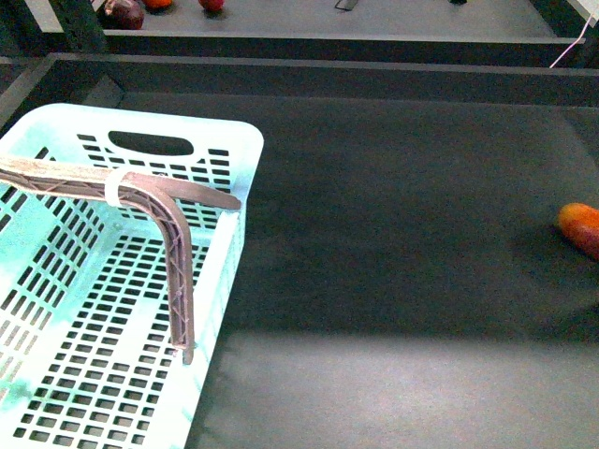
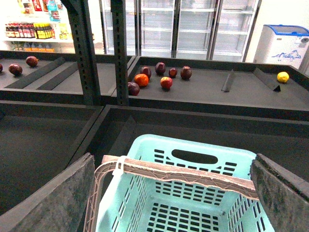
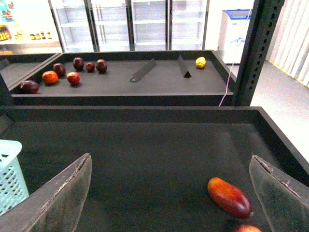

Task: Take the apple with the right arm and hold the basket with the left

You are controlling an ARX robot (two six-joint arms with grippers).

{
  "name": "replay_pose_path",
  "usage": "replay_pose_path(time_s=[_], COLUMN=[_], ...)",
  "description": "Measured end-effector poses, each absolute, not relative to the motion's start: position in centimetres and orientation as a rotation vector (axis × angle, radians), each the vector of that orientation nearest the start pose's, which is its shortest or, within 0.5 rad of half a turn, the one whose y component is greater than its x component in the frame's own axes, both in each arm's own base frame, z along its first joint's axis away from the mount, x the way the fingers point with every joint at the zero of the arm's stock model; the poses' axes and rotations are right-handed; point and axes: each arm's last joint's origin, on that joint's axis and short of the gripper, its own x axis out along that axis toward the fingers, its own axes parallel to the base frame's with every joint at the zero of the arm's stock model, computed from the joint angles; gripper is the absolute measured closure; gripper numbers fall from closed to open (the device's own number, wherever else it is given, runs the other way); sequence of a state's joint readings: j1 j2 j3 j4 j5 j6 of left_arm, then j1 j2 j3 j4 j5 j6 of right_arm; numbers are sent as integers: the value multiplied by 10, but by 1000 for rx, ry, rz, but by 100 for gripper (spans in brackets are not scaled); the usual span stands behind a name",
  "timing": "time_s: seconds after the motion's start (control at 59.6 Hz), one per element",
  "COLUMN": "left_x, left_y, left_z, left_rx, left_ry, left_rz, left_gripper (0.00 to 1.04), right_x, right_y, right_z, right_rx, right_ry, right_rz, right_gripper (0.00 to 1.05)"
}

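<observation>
Shows left gripper [image 2: 172,160], jaws spread, above pale turquoise slotted plastic basket [image 2: 155,142]; right gripper [image 3: 170,158], jaws spread, near round red apple [image 3: 246,228].

Elongated orange-red fruit [image 3: 230,197] lies on dark tray [image 3: 145,159]; yellow fruit [image 3: 200,62] on far shelf [image 3: 120,89].

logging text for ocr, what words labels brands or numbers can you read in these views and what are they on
No text can be read in any view.
Bottles on the shop shelf: labels too small and blurred to read.
Chest freezer: blue markings on its front, too blurred to read.
Basket: no print seen.
</observation>
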State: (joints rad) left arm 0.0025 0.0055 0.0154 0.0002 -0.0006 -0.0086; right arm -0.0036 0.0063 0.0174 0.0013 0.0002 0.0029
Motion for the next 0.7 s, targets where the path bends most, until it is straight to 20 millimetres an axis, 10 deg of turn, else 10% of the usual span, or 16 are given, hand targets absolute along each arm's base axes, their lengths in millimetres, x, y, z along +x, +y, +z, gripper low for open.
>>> replay_pose_path(time_s=[0.453, 0.705], left_x=[97, 123], left_y=[0, -5], left_z=[167, 185], left_rx=[-33, -542], left_ry=[41, 421], left_rz=[-19, -98], left_gripper=[7, 7], right_x=[97, 97], right_y=[0, 0], right_z=[169, 169], right_rx=[3, 3], right_ry=[-12, -13], right_rz=[-4, -3], right_gripper=[9, 9])
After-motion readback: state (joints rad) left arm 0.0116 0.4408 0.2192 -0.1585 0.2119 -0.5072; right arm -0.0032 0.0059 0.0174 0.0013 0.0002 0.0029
